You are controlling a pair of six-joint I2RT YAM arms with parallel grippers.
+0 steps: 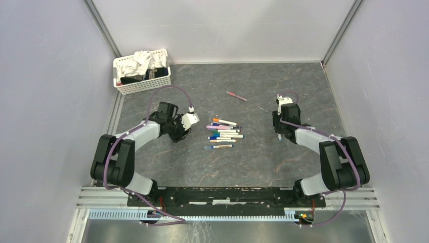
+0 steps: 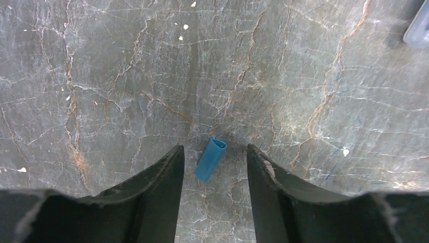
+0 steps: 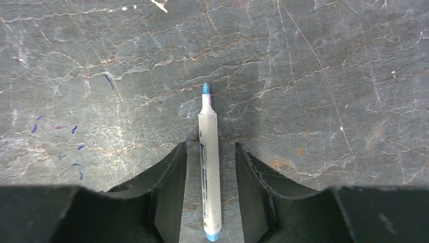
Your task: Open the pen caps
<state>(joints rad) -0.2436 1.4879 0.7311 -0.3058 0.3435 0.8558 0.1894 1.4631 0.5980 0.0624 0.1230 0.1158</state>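
My left gripper (image 2: 213,148) stands wide over a stubby blue plastic cap (image 2: 211,159) lying loose at lower centre. My right gripper (image 3: 210,145) gapes around a white blue-tipped pen barrel (image 3: 208,167) without touching it, and a careless lift could roll either away. Only the top view shows the row of capped pens (image 1: 225,134) at mid-frame.

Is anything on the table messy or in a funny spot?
Yes. One pink pen lies alone, away from the pile of pens. A loose blue cap lies by itself, and small purple ink marks stain the table.
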